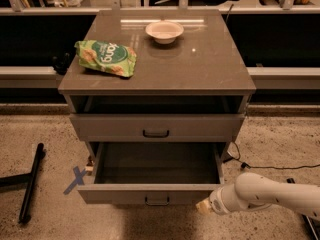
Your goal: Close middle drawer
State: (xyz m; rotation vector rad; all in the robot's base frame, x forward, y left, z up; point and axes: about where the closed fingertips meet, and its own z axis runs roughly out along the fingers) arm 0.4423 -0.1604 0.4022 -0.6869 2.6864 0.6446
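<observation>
The grey-brown cabinet (pixel 160 59) stands in the middle of the camera view. Its middle drawer (pixel 120 194) is pulled out toward me, and its inside looks empty. The drawer's small dark loop handle (pixel 157 201) sits at the centre of its flat front. My gripper (pixel 202 207) is low at the right, at the right end of that drawer front, at or very near it. My white arm (pixel 265 194) reaches in from the lower right. The lowest drawer is hidden under the open one.
The top drawer front (pixel 110 126) with its handle (pixel 156 133) sits above, with a dark gap over it. A green snack bag (pixel 106 58) and a white bowl (pixel 164 31) lie on the cabinet top. A black bar (pixel 31 181), a blue floor cross (pixel 75 180) and a cable (pixel 270 166) are on the floor.
</observation>
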